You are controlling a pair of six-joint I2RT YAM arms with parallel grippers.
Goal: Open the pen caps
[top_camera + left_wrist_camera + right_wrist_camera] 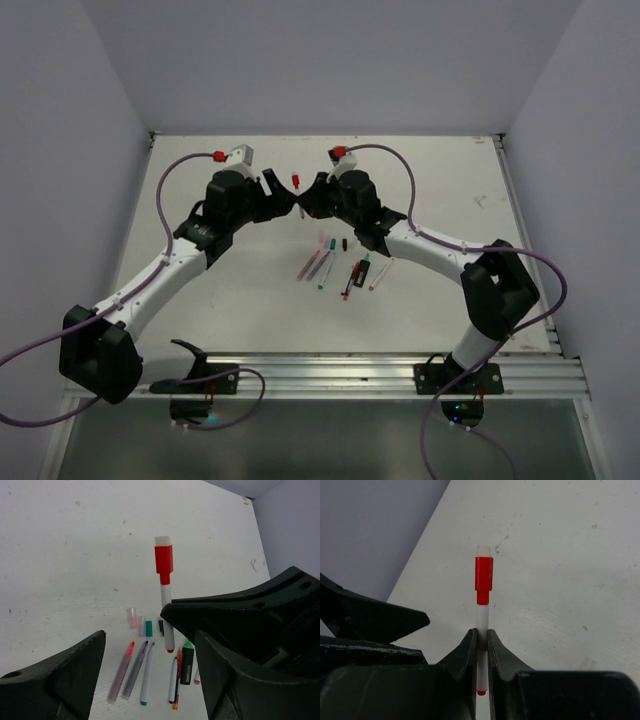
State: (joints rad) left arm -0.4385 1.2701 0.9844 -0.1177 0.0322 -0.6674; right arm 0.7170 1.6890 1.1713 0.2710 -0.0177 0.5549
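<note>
Left gripper (pixel 150 640) gaping, right gripper (pixel 481 645) clamped on a red-capped pen (pixel 482 617)
Left gripper's fingers stand wide apart with nothing between them, just left of the pen. The red cap (pixel 483 574) is on the pen's far end and sticks out past the fingertips of both grippers. The right gripper pinches the whitish barrel below that cap, jaws closed tight on it, holding it up off the table (pixel 420 180). Nearer the arm bases and a little to the right, loose pens (pixel 135 670) lie uncapped side by side, with pink, teal and black loose caps (pixel 149 628) just beyond their tips
</note>
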